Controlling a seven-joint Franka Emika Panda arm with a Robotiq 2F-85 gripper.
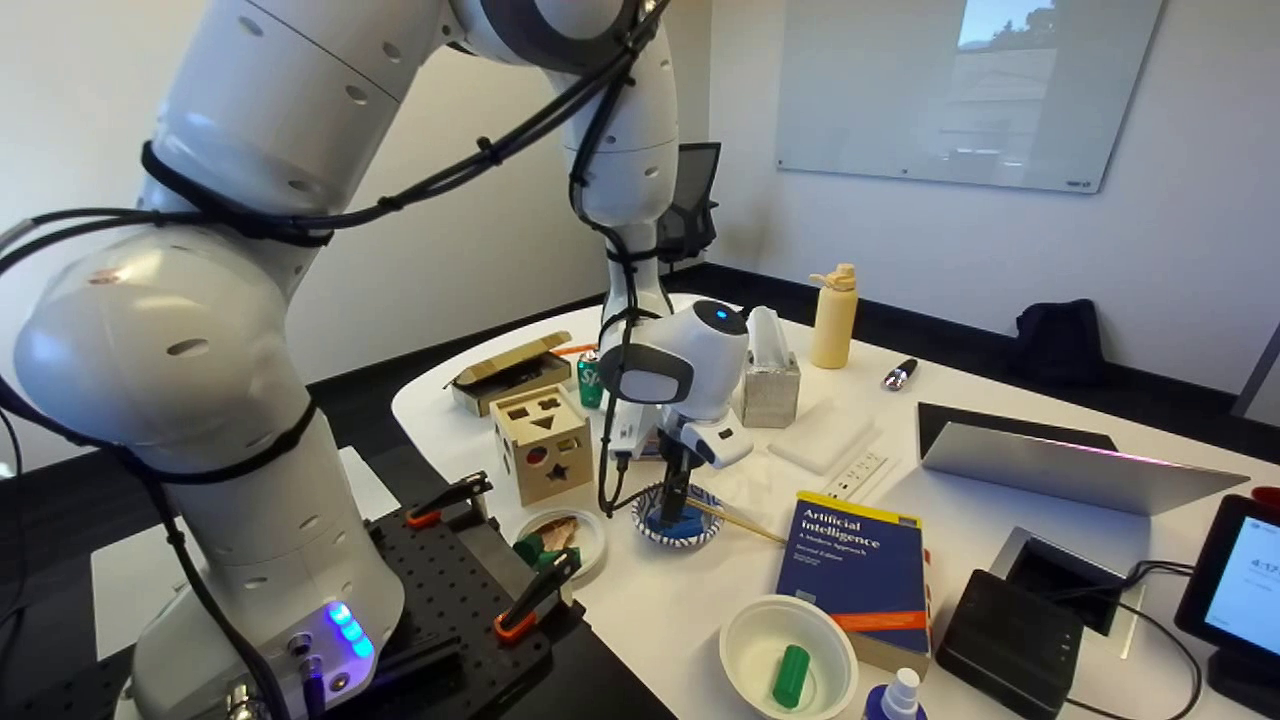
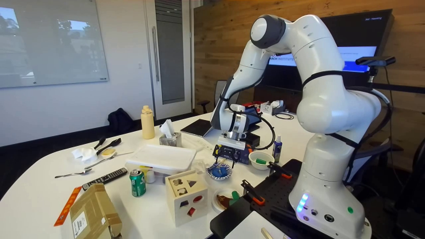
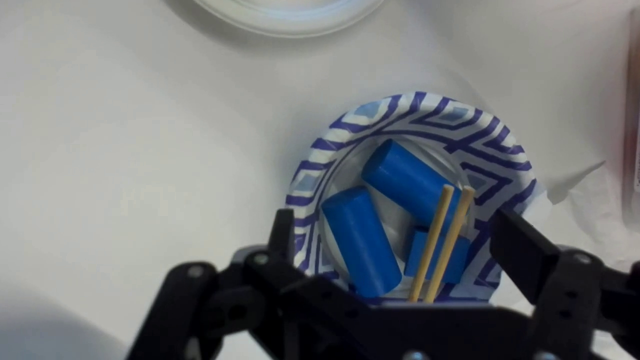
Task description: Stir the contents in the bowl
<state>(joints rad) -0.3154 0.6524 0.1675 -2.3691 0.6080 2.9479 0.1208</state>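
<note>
The bowl is a small round paper bowl with a blue and white patterned rim [image 3: 350,122]. It also shows in both exterior views [image 1: 690,540] [image 2: 210,173]. It holds two blue cylinders [image 3: 362,245] [image 3: 407,180] and a smaller blue block [image 3: 452,260]. Two thin wooden chopsticks [image 3: 432,242] lie over the blocks. In an exterior view, the chopsticks [image 1: 745,522] stick out over the rim towards the book. Their far ends are hidden behind the gripper in the wrist view. My gripper [image 3: 392,227] is open above the bowl [image 2: 225,162], its fingers apart on either side, holding nothing.
A wooden shape-sorter box [image 1: 545,445] and a white plate [image 1: 597,545] with a green block stand near the bowl. A blue book [image 1: 850,570] and a white bowl [image 1: 738,640] with a green cylinder are nearby. A lidded plastic tub [image 2: 162,157] and a green can [image 2: 137,182] stand beyond.
</note>
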